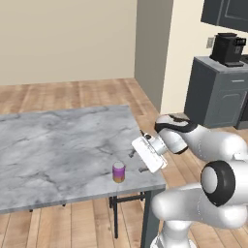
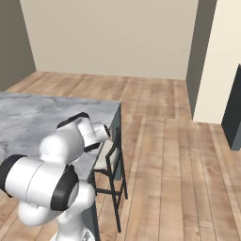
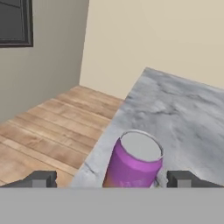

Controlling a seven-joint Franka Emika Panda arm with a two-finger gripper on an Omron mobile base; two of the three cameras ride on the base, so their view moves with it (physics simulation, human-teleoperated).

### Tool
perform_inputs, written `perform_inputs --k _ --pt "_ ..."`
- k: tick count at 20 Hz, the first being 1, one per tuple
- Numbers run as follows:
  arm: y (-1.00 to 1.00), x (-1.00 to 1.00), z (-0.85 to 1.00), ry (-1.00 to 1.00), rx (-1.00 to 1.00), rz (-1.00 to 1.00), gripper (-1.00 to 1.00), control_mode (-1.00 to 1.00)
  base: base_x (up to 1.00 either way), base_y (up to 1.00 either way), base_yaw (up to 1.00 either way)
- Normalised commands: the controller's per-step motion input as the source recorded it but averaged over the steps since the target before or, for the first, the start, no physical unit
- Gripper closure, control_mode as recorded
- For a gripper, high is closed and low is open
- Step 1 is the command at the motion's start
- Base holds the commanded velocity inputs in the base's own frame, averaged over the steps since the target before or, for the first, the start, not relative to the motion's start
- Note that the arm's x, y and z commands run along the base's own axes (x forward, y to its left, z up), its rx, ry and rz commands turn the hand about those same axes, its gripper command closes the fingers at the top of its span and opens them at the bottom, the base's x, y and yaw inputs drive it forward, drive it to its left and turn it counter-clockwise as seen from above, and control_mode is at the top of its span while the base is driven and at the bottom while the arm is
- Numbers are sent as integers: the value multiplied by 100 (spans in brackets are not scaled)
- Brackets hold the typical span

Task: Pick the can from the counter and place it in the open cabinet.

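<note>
Clearly the approach to the pick is the step in hand. From the left base view, the can [image 1: 118,171] stands upright on the marble counter [image 1: 53,145] near its front right corner, and the gripper [image 1: 137,162] hangs just beside it on the right, apart from it, with the hand tilted toward the can; a black coffee machine [image 1: 227,49] sits on a grey base cabinet [image 1: 216,92] well away, and a corner of a dark wall cabinet [image 1: 226,13] shows above it. From the right base view, the arm's bulk covers the near end of the counter [image 2: 33,115], a dark chair [image 2: 111,164] stands at the counter's edge, and the can is hidden. In the hand view, the can [image 3: 133,160] sits between the two finger tips [image 3: 39,179], which are spread wide with clear space on each side. I judge that the next move calls for easing forward until the tips flank the purple body, closing on it, then lifting it toward the cabinet.
</note>
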Motion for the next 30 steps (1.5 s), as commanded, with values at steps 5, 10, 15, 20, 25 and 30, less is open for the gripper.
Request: perform_inputs --k 5,10,15,20,25,30 --pt "10 31 -21 10 0 0 -100 -100 0 0 0" --pt "10 37 -20 11 0 0 -100 -100 0 0 0" --pt "10 12 -14 2 1 0 -100 -100 0 0 0" --pt "15 -17 -9 0 3 2 -100 -100 0 0 0" --pt "22 -7 -12 0 1 1 -100 -100 0 0 0" --pt "21 0 -6 0 0 0 -100 -100 0 0 0"
